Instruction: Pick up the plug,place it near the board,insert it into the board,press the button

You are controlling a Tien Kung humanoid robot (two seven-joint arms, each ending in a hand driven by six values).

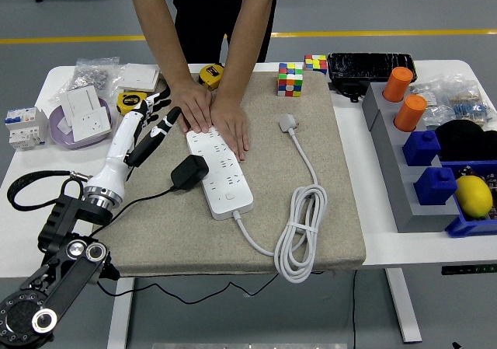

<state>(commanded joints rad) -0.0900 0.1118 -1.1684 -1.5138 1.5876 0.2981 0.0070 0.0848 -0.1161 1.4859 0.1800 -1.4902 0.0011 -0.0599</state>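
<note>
A white power strip [221, 170] lies on the beige mat [311, 116], its far end held down by a person's two hands [210, 114]. A black plug [189, 172] with a thin black cord lies on the mat, touching the strip's left edge. My left hand [151, 116] is up and to the left of the plug, fingers spread, holding nothing. A second white plug [289, 123] with a coiled white cable [300, 232] lies to the right of the strip. The strip's button [231, 197] is near its front end.
Two yellow tape measures [130, 100], white sockets [85, 108] and a breaker [25, 125] sit at the left. Two puzzle cubes [291, 79], a black box [371, 66], orange cylinders [404, 96], blue blocks [429, 166] and a lemon [474, 195] are at the right.
</note>
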